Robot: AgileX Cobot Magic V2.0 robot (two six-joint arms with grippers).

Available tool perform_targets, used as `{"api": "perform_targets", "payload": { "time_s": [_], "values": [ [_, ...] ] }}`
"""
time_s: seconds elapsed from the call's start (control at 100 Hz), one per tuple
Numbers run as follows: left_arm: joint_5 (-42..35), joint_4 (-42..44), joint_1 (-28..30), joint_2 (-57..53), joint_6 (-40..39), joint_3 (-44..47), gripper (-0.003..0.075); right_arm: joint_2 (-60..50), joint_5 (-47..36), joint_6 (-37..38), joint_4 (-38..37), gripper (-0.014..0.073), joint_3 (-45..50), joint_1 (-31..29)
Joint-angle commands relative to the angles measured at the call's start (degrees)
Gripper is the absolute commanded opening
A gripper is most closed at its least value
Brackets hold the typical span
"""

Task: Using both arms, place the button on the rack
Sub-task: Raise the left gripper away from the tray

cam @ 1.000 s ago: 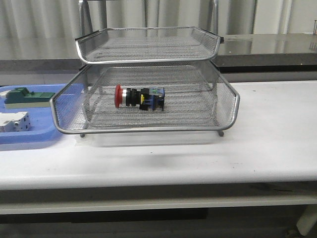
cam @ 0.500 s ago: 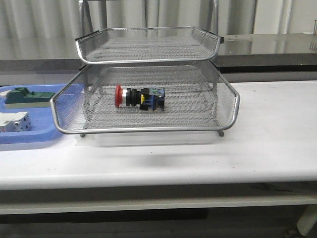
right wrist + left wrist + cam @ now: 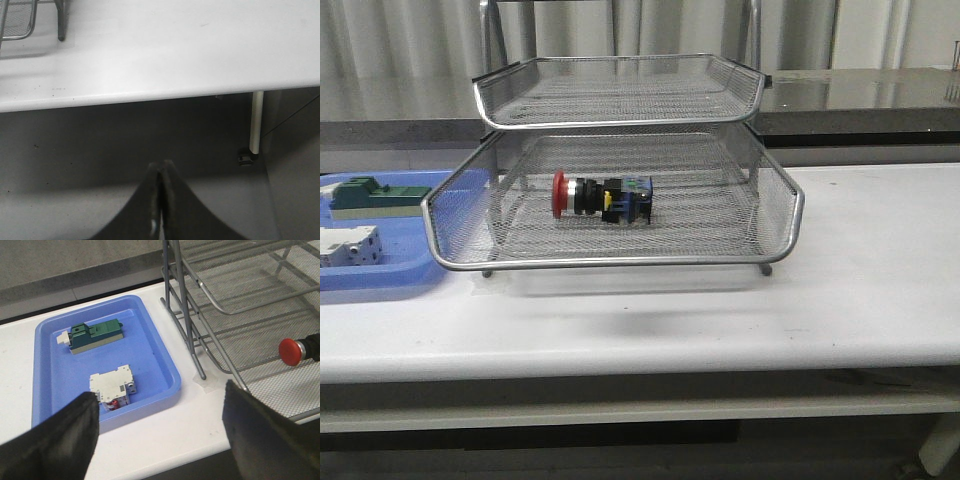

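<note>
The button (image 3: pixel 602 198), with red head, black body and yellow-and-blue end block, lies on its side in the pulled-out lower drawer of the silver wire-mesh rack (image 3: pixel 620 262). Its red head also shows in the left wrist view (image 3: pixel 290 350), inside the rack (image 3: pixel 210 290). Neither arm appears in the front view. My left gripper (image 3: pixel 159 432) is open and empty above the table's front edge, between the blue tray and the rack. My right gripper (image 3: pixel 160 172) is shut and empty, off the table's front edge and over the floor. A rack leg (image 3: pixel 60 25) shows in the right wrist view.
A flat blue plastic tray (image 3: pixel 380 280) left of the rack holds a green rectangular block (image 3: pixel 375 196) and a white boxy breaker (image 3: pixel 348 245). In the left wrist view the tray (image 3: pixel 160 365) holds the block (image 3: pixel 95 335) and breaker (image 3: pixel 114 388). A table leg (image 3: pixel 256 125) stands below the edge.
</note>
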Motion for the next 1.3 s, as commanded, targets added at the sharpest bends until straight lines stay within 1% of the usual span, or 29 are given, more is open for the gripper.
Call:
{"api": "perform_targets", "payload": {
  "time_s": [0.0, 0.11, 0.32, 0.51, 0.93, 1.0, 1.06, 1.29],
  "values": [
    [-8.37, -0.98, 0.19, -3.75, -0.68, 2.51, 0.0498, 0.17, -3.25, 0.01, -1.16, -0.0069, -1.96, -0.11],
    [-12.87, -1.31, 0.19, -8.68, -0.68, 7.99, 0.0498, 0.17, -3.25, 0.01, -1.16, -0.0069, -1.96, -0.11],
    [-23.75, -2.56, 0.19, -16.69, -0.68, 17.62, 0.0498, 0.17, -3.25, 0.01, -1.16, -0.0069, -1.96, -0.11],
    [-31.21, -2.66, 0.19, -18.57, -0.68, 22.24, 0.0498, 0.17, -3.25, 0.01, -1.16, -0.0069, -1.96, -0.11],
    [-31.47, -2.66, 0.19, -18.57, -0.68, 22.52, 0.0489, 0.17, -3.25, 0.01, -1.16, -0.0069, -1.96, -0.11],
    [-31.47, -2.66, 0.19, -18.57, -0.68, 22.52, 0.0459, 0.17, -3.25, 0.01, -1.16, -0.0069, -1.96, -0.11],
    [-31.47, -2.66, 0.19, -18.57, -0.68, 22.52, 0.0408, 0.17, -3.25, 0.01, -1.16, -0.0069, -1.96, -0.11],
    [-31.47, -2.66, 0.19, -18.57, -0.68, 22.52, 0.0155, 0.17, -3.25, 0.01, -1.16, -0.0069, -1.96, -0.11]
  ]
}}
